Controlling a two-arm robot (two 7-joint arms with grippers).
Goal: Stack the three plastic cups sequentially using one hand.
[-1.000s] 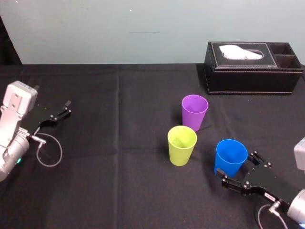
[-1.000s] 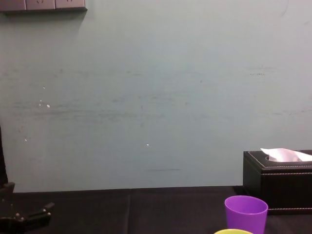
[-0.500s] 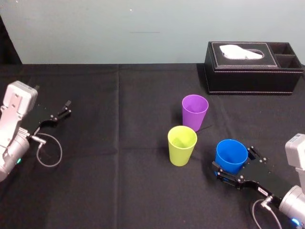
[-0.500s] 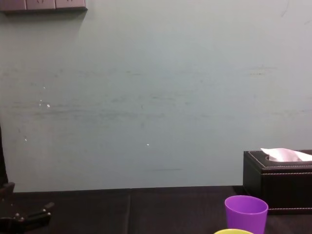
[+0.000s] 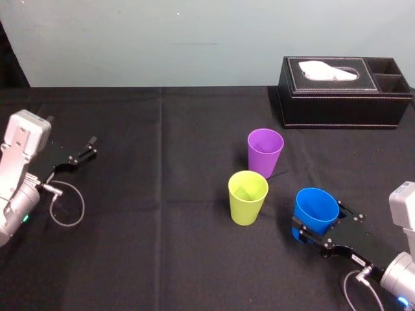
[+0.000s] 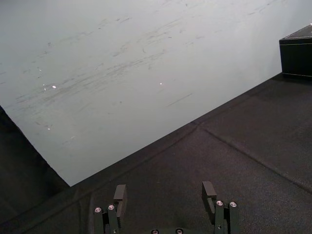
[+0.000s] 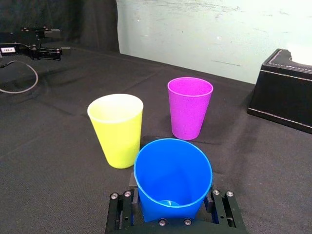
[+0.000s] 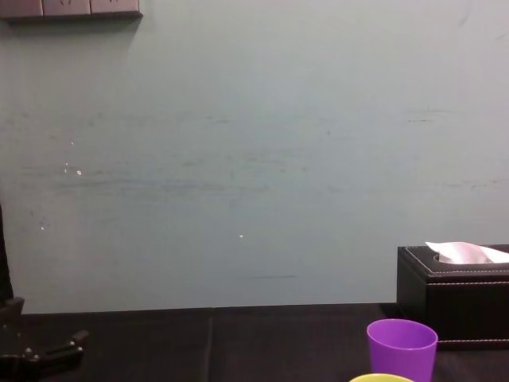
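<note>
The blue cup (image 5: 316, 208) sits clamped between the right claw (image 5: 318, 227)'s fingers

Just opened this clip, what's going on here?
The right gripper grips the blue cup low on its sides, near the front right of the black table. The yellow-green cup stands upright to its left, with the purple cup farther back; all three are apart, so nothing is stacked yet. The left gripper sits open and idle at the far left.
</note>
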